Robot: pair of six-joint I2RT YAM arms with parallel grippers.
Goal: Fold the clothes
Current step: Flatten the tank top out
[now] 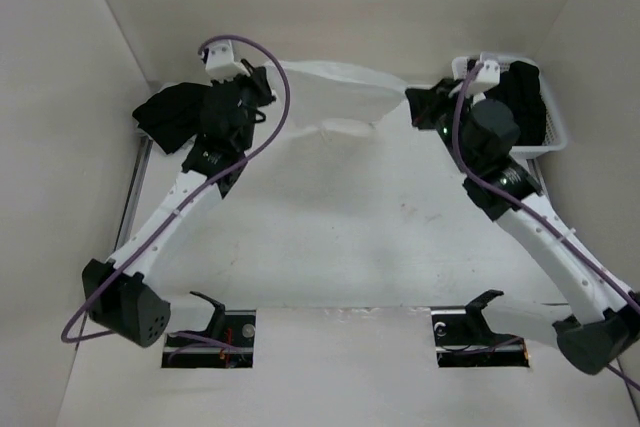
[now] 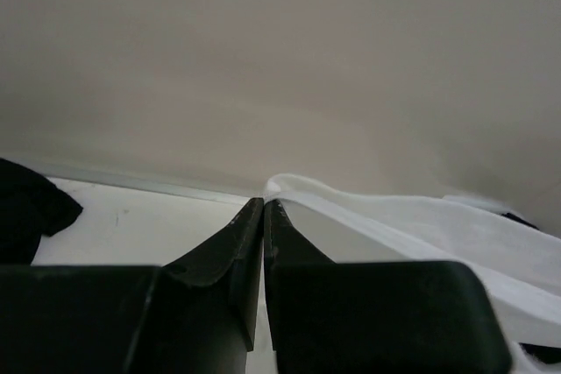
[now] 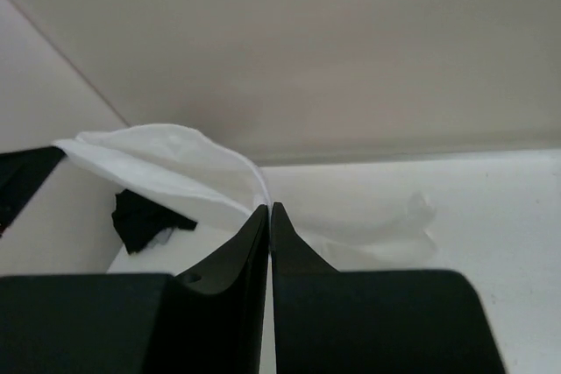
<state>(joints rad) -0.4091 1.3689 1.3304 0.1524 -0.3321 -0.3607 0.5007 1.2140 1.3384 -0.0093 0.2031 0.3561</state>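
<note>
Both sets of jaws, on the left gripper (image 2: 264, 206) and the right gripper (image 3: 269, 209), are pressed together on an edge of the white top (image 1: 335, 87); the wrist views show this. The top view alone shows it slung between them at the far side of the table (image 1: 350, 237), between a black garment heap (image 1: 165, 117) and a white basket (image 1: 556, 132).

Both arms stretch far forward from their bases toward the white top (image 1: 340, 87). The left arm (image 1: 170, 207) slants up to the top's left end and the right arm (image 1: 540, 222) to its right end. The left gripper (image 2: 264, 201) and right gripper (image 3: 268, 207) each have their jaws pressed together, pinching an edge of the white top.
</note>
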